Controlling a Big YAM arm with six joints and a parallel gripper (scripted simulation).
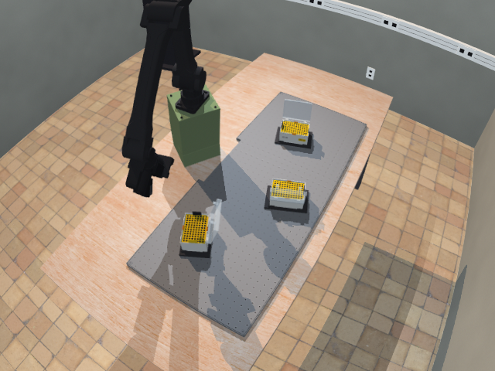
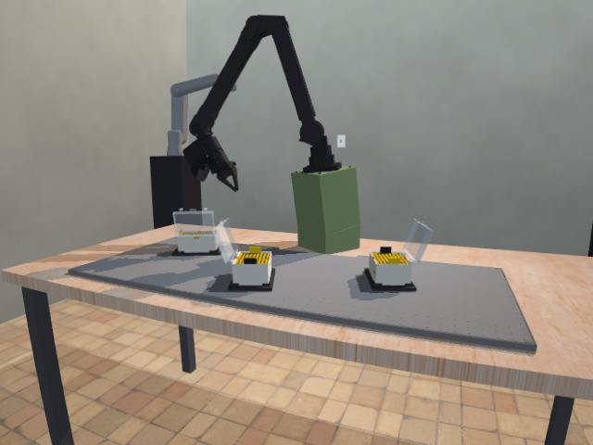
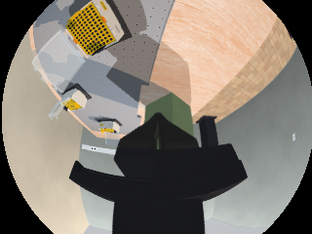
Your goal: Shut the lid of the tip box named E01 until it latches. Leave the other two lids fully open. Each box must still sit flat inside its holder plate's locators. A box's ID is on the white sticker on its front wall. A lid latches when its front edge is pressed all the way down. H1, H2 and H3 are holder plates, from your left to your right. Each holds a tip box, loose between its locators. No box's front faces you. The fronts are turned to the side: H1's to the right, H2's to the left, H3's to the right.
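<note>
My gripper (image 2: 234, 188) (image 3: 157, 120) is shut and empty, high above the table and away from all boxes. Three white tip boxes with yellow racks stand in black holder plates, each with its clear lid up. The H3 box (image 1: 194, 229) (image 2: 195, 244) (image 3: 93, 30) is nearest my gripper. Its lid (image 1: 216, 223) (image 2: 193, 222) (image 3: 59, 59) stands on the side away from my base. The H2 box (image 1: 288, 199) (image 2: 251, 274) (image 3: 75, 99) is in the middle. The H1 box (image 1: 295, 136) (image 2: 392, 273) (image 3: 109, 127) is farthest. Stickers are unreadable, so I cannot tell which is E01. All look flat.
The holders stand on a dark perforated mat (image 1: 236, 259) (image 2: 460, 311) on a wooden table (image 1: 91, 227) (image 2: 550, 297). My green base pedestal (image 1: 196, 135) (image 2: 325, 210) (image 3: 170, 111) stands beside the mat. A grey arm (image 2: 178, 115) on a black cabinet stands behind the table.
</note>
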